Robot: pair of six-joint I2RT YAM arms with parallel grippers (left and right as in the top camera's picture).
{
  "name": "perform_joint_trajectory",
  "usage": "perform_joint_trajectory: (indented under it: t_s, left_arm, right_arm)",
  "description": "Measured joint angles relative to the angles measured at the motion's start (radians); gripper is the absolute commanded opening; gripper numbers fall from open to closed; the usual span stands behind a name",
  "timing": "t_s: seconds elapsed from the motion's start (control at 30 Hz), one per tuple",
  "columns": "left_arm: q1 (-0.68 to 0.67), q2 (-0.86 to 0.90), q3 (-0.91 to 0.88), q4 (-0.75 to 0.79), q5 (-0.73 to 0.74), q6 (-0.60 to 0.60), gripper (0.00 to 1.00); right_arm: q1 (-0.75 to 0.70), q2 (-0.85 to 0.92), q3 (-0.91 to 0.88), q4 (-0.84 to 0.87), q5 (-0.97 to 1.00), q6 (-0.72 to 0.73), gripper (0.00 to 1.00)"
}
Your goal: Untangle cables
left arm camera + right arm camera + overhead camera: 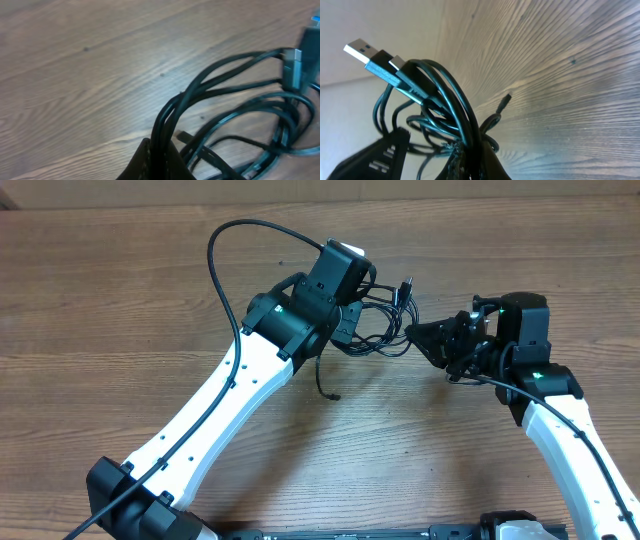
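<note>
Item: cables (pixel 385 320), thin, black, one looped bundle; location: strung between our two grippers above the table (pixel 150 300), apparently lifted off it.
Left gripper (pixel 154 162): clamped on several strands at once; right gripper (pixel 470 160): likewise pinched on a clump of loops.
USB plug (pixel 362 52): jutting free of the bundle; one loose end (pixel 325 385): dangling toward the wood.
Progress, as we judge it: early; no cord separated or laid out; loops interlaced; nearly all the unpicking remains.

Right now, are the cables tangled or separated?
Tangled: the cables form one bundle of overlapping loops held between the left gripper and right gripper.
</note>
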Motion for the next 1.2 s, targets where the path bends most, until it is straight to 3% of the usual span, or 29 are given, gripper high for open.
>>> perform_joint_trajectory:
  t_s: [0.2, 0.43, 0.47, 0.63, 0.77, 1.2]
  left_arm:
    - [0.005, 0.000, 0.000, -0.008, -0.101, 0.001, 0.04]
    - [0.101, 0.000, 0.000, -0.012, -0.176, -0.004, 0.04]
    - [0.114, 0.000, 0.000, -0.013, -0.177, -0.009, 0.04]
    - [0.116, 0.000, 0.000, -0.012, -0.111, -0.011, 0.04]
    - [0.116, 0.000, 0.000, -0.003, -0.023, -0.004, 0.04]
    - [0.109, 0.000, 0.000, 0.082, 0.222, 0.026, 0.04]
  right_arm:
    - [-0.077, 0.000, 0.000, -0.012, -0.113, -0.108, 0.04]
    - [-0.169, 0.001, 0.000, -0.074, -0.175, -0.278, 0.04]
    - [-0.169, 0.001, 0.000, -0.076, -0.178, -0.291, 0.07]
    - [-0.168, 0.001, 0.000, -0.072, -0.181, -0.319, 0.47]
    - [-0.169, 0.002, 0.000, -0.071, -0.183, -0.334, 0.68]
    - [-0.163, 0.002, 0.000, -0.060, -0.207, -0.341, 0.75]
